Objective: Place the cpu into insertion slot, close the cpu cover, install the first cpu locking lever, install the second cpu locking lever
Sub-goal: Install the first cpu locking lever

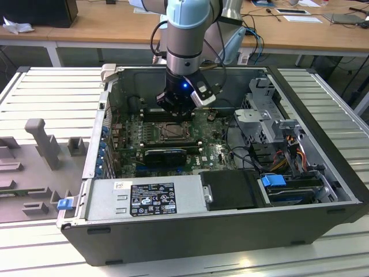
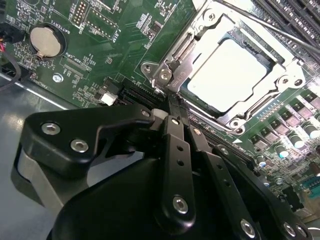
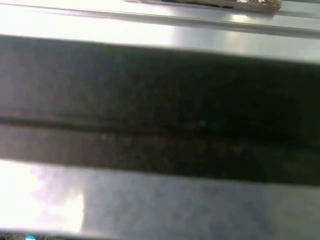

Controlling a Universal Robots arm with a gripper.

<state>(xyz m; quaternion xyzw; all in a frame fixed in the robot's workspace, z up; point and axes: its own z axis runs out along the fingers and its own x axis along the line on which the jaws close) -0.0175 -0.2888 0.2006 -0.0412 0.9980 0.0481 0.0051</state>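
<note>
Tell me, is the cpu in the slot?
In: the cpu lies flat inside the insertion slot, framed by the cpu cover.

exterior: bright, even | first wrist view: blurred, glare | cpu (image 2: 227, 75): glare

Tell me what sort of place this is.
Probably a robotics lab or computer-assembly test bench: an open computer case lies on a slatted metal table, a robot arm reaches onto its motherboard, and wooden desks stand behind.
</note>
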